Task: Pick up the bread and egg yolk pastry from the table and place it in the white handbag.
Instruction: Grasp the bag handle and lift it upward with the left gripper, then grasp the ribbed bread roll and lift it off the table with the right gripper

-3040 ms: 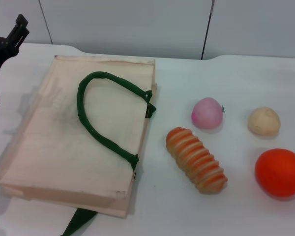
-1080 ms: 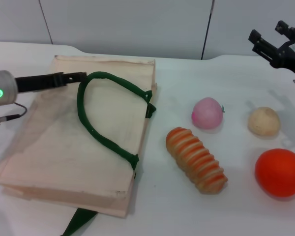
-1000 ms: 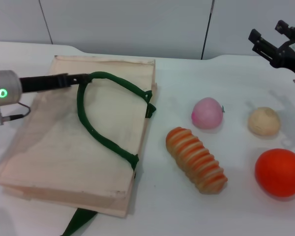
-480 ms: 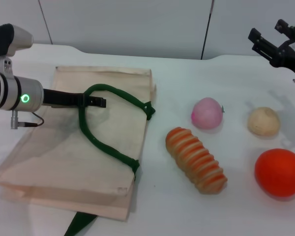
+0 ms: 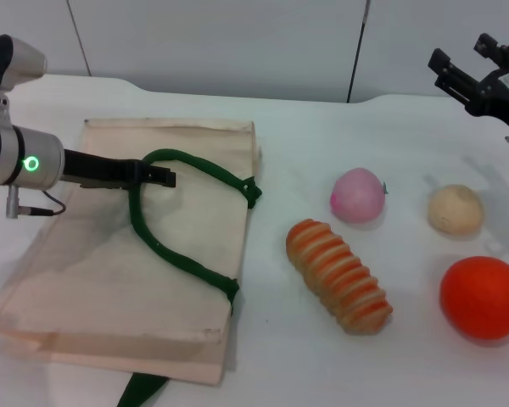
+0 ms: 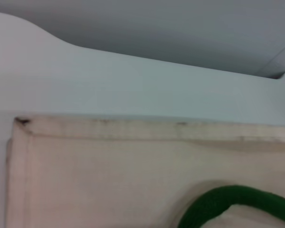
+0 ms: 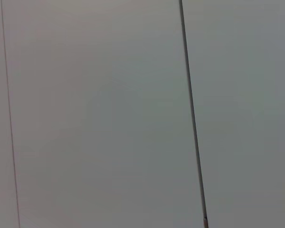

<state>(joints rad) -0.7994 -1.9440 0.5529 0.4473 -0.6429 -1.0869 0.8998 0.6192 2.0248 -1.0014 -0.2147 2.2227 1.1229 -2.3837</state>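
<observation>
The white handbag (image 5: 93,271) lies flat on the table's left half; it also shows in the left wrist view (image 6: 109,161). Its green strap handle (image 5: 182,259) loops over its top and shows in the left wrist view (image 6: 237,202) too. My left gripper (image 5: 165,177) reaches in from the left over the bag and is open at the handle's far bend. The striped bread (image 5: 339,275) lies right of the bag. The pale egg yolk pastry (image 5: 455,209) sits at the right. My right gripper (image 5: 479,80) hovers open, high at the far right, beyond the pastry.
A pink ball (image 5: 357,194) sits between the bread and the pastry. A larger orange ball (image 5: 483,297) sits near the right edge, in front of the pastry. A second green strap (image 5: 136,390) sticks out under the bag's near edge. The right wrist view shows only wall panels.
My left gripper has come down to the handle, still open; the bag has slid. The right arm has moved into view at the far right. The food has not moved.
</observation>
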